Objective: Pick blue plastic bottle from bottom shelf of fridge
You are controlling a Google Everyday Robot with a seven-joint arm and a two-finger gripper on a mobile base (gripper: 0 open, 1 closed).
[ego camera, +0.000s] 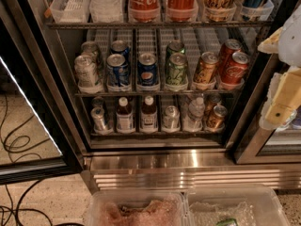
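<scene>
Stainless steel lines the base of the fridge (160, 165), whose glass door (28, 126) stands swung open to the left. On the bottom shelf (155, 133), the lowest and shortest rack, a brown bottle (124, 116) stands upright in its lane, second from the left, with its white cap up and a pale label facing out. Just to its right, close beside it, stands a similar brown bottle (149, 115) with a white-and-dark label. A small silver can (99, 119) sits to the left of the two brown bottles, and further right along the same rack come another silver can (170, 117), the blue plastic bottle (194, 112) and a gold can (216, 117). One rack up are Pepsi cans (147, 70), green cans (176, 70) and red Coca-Cola cans (234, 66). The gripper (281, 105), yellowish and angled down to the left, hangs at the right edge of the view in front of the fridge's right frame, well apart from the blue plastic bottle and touching nothing on the racks; it is wide open. Two clear plastic bins (136, 206) lie at the bottom of the view, and dark cables (14, 138) trail over the floor at left.
</scene>
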